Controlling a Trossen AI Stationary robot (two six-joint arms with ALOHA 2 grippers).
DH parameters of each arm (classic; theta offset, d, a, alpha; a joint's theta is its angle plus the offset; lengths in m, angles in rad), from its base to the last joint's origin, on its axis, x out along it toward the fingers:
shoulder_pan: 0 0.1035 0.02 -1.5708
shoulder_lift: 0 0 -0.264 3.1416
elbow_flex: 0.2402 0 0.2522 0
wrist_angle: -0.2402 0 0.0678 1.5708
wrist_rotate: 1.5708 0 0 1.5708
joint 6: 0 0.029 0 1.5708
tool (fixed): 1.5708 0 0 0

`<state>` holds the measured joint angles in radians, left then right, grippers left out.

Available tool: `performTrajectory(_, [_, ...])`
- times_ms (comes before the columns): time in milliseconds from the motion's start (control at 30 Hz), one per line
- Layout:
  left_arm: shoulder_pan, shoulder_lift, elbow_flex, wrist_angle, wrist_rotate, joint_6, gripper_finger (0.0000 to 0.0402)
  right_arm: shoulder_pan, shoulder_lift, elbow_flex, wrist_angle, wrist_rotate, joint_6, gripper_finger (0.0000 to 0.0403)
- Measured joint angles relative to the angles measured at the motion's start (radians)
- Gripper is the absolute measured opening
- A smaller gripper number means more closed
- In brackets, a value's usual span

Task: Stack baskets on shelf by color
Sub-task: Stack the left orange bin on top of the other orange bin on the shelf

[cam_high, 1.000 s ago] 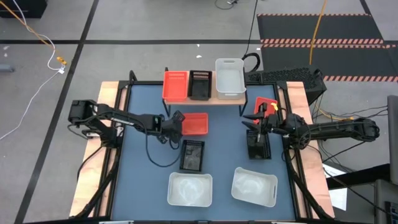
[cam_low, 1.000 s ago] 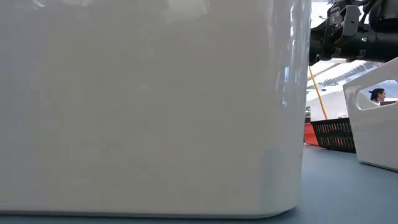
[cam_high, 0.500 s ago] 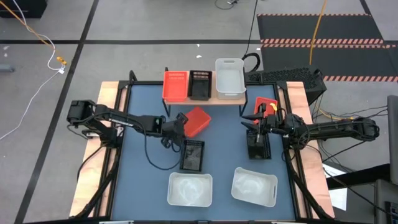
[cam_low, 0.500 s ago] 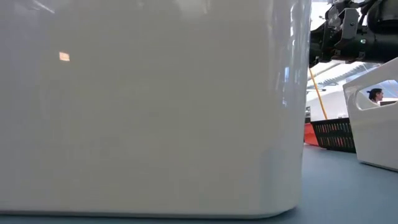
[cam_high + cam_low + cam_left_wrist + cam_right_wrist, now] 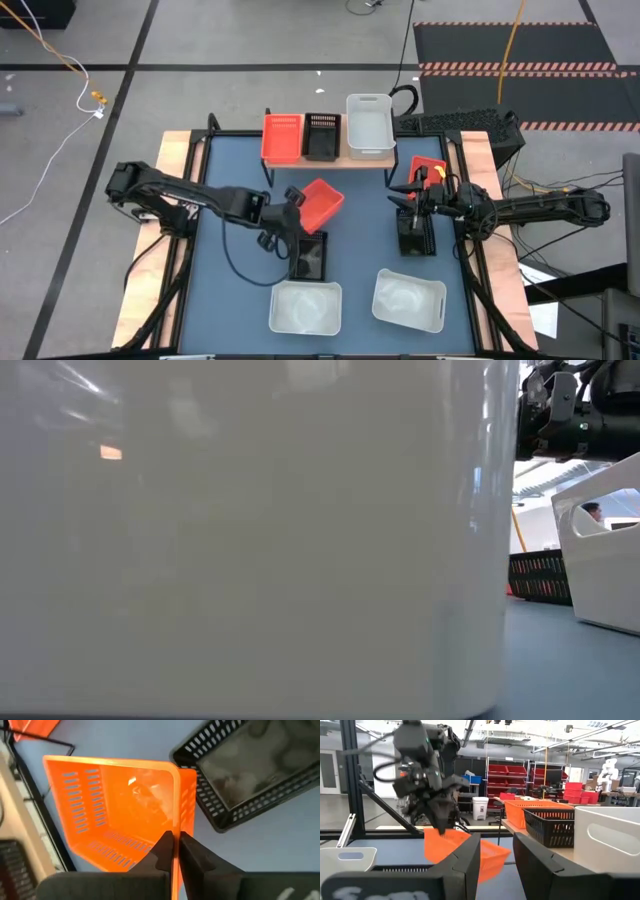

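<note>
My left gripper [image 5: 291,208] is shut on a red basket [image 5: 322,202] that hangs tilted above the blue table, just beyond a black slotted basket [image 5: 309,254]. The right wrist view also shows the red basket [image 5: 465,851] hanging below the left gripper. The wooden shelf [image 5: 300,162] at the far edge carries a red basket [image 5: 282,137], a black basket [image 5: 322,136] and a white basket [image 5: 368,125]. My right gripper [image 5: 497,865] stands open and holds nothing, above another black basket [image 5: 416,237]. My left gripper pinches one wall of the red basket at its rim [image 5: 174,827], with one finger inside the basket and one outside. The fingers slant down from above, on the basket's left side. The basket is lifted clear of the table and hangs tilted, its open side toward the left arm.
Two white baskets [image 5: 305,305] [image 5: 408,300] stand near the front edge; one fills the low view. A third red basket [image 5: 428,168] lies at the right, beyond my right gripper. Bare blue table lies between the shelf and the lifted basket.
My left gripper has taken hold of the red basket, which lay flat on the table, and has risen with it, drifting a little toward the near edge. The basket is now lifted clear and tipped.
</note>
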<state>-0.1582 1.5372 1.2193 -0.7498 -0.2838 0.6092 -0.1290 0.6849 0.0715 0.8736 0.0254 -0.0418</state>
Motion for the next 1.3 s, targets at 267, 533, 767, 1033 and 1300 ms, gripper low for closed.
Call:
performTrajectory(267, [-0.034, 0.000, 0.192, -0.205, 0.023, -0.332, 0.0022, 0.000, 0.000, 0.000, -0.018, 0.000, 0.003, 0.0109])
performTrajectory(533, [-0.040, 0.000, 0.366, -0.264, -0.025, -0.429, 0.0025, 0.000, 0.000, 0.000, -0.019, 0.001, 0.003, 0.0109])
performTrajectory(767, [-0.034, -0.001, 0.512, -0.355, -0.136, -0.435, 0.0016, 0.000, 0.000, 0.000, -0.019, 0.004, 0.003, 0.0109])
performTrajectory(1033, [0.063, -0.002, 0.640, -0.474, -0.349, -0.419, 0.0007, 0.000, 0.000, 0.000, -0.018, 0.008, 0.001, 0.0109])
performTrajectory(1300, [0.271, 0.000, 0.593, -0.495, -0.345, -0.440, 0.0007, 0.000, 0.000, 0.000, -0.017, 0.008, 0.003, 0.0109])
